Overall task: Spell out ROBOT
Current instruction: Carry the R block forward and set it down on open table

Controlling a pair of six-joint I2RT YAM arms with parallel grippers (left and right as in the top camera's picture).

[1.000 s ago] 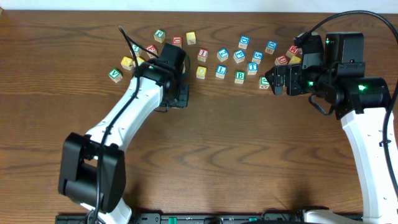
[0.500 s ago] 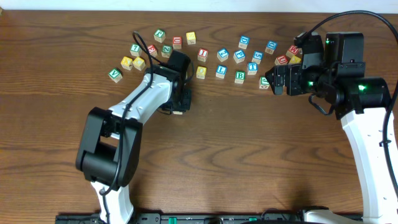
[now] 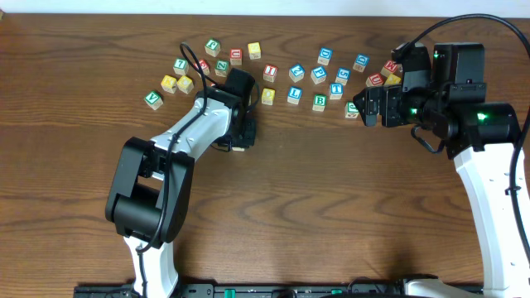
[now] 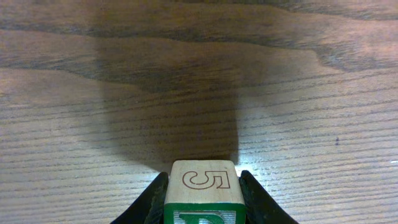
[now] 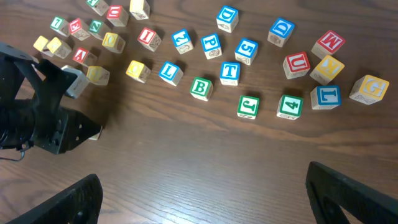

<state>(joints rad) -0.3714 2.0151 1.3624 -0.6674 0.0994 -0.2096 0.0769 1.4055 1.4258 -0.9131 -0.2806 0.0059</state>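
My left gripper (image 4: 203, 202) is shut on a wooden block (image 4: 203, 186) with a "5" on its front face and a green letter on its top face, cut off by the frame. It holds the block low over bare wood, just in front of the block row; in the overhead view the left gripper (image 3: 238, 134) hides it. My right gripper (image 5: 205, 199) is wide open and empty; overhead it (image 3: 368, 108) sits at the row's right end. A green B block (image 5: 200, 88) and a blue T block (image 5: 229, 72) lie in the row.
Many letter blocks lie scattered in a band along the table's back, from a green one (image 3: 152, 100) at the left to a red one (image 3: 374, 80) at the right. A green block (image 3: 353, 108) lies right beside my right gripper.
The left arm's elbow has swung right and its gripper has shifted slightly toward the front with the block. Blocks at the far left are now uncovered. The right arm has not moved.
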